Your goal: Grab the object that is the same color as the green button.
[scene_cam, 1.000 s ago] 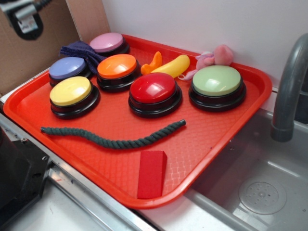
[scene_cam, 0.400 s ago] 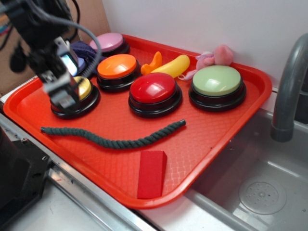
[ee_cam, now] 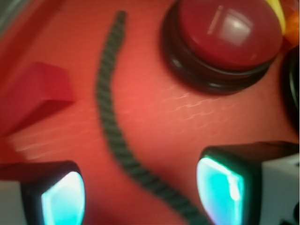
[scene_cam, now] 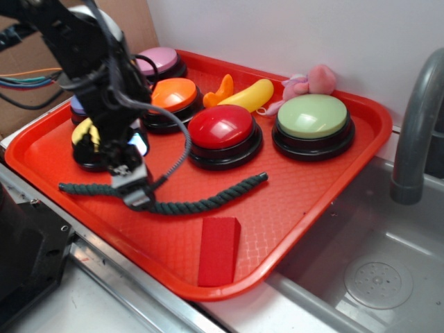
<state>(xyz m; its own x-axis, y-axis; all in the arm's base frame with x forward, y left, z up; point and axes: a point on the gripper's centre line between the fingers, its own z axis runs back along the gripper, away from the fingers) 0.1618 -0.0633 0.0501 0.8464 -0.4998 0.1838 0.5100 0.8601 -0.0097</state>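
The gripper point(scene_cam: 132, 189) hangs low over the red tray point(scene_cam: 305, 201) with its jaws spread wide, one finger point(ee_cam: 63, 197) on each side of the dark green rope point(scene_cam: 201, 203). The rope lies flat in a shallow curve across the tray's front, between the red button point(scene_cam: 223, 128) and the red block point(scene_cam: 218, 250), ungripped. The green button point(scene_cam: 313, 116) sits well apart at the tray's far right corner.

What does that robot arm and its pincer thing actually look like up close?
The arm is black, jointed metal with loose dark cables looping off it, plus coloured wires at the left. The gripper ends in two black-edged fingers whose inner pads look glowing turquoise from the wrist camera.
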